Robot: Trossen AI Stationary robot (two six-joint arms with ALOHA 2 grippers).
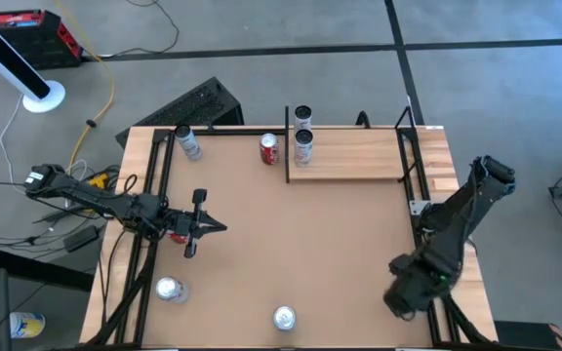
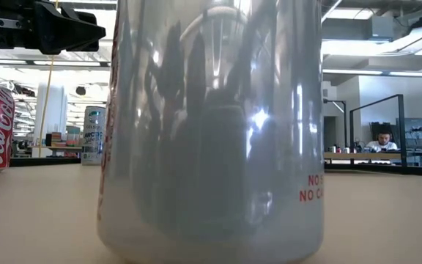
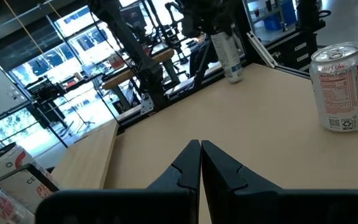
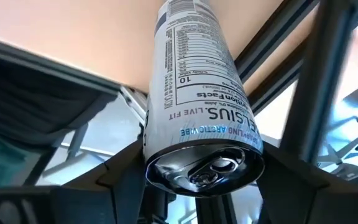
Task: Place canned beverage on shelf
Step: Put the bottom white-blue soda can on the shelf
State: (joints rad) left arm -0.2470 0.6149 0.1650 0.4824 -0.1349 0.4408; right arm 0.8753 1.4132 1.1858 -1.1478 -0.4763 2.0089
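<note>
A white can [image 4: 201, 118] is gripped by the right tool [image 1: 410, 289] at the near right worktop [image 1: 291, 244] edge, presumably for carriage to the shelf [image 1: 354, 154] at the far side, well apart. Two cans [image 1: 302, 146] are already stood at the shelf's left end, a red can [image 1: 269, 149] just left of its rail. The left tool [image 3: 200, 163], closed and empty, is held over the left side. The worktop is smooth and brown; a grey floor and open workshop are seen beyond.

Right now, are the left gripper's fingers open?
No. In the left wrist view, the left gripper has its two dark fingers pressed together, with nothing held between them.
</note>
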